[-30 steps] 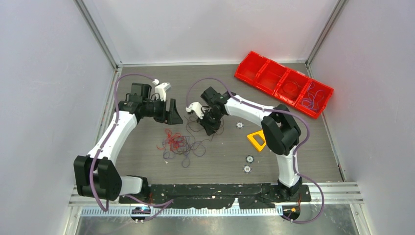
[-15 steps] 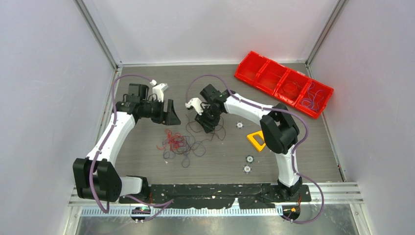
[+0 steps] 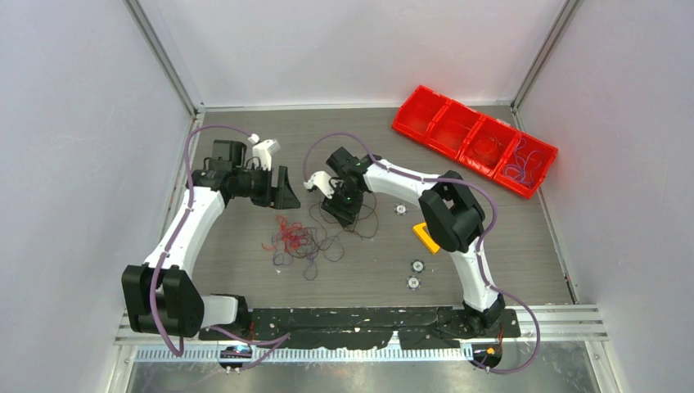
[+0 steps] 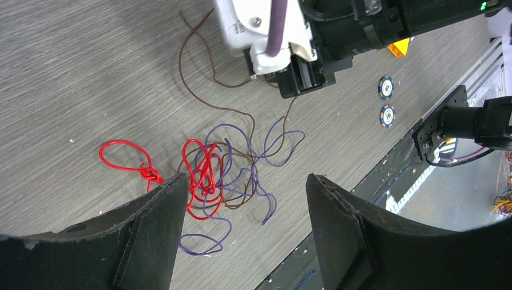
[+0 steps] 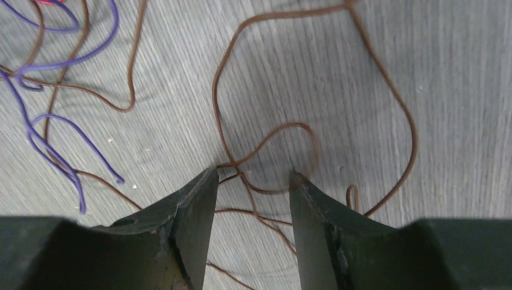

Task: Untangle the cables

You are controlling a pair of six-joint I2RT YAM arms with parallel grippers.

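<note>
**Desk: right pincer lets go beside the knot**

Grey wood grain carries the cables, a red, purple and brown clump. The left pincer hangs wide and empty just up-left of the clump. The right pincer, clamped a second ago, now stands partly parted up-right of the clump and grips nothing. One brown strand trailing from the clump loops between its fingertips. I judge that strand released and the knot still tied.
</note>
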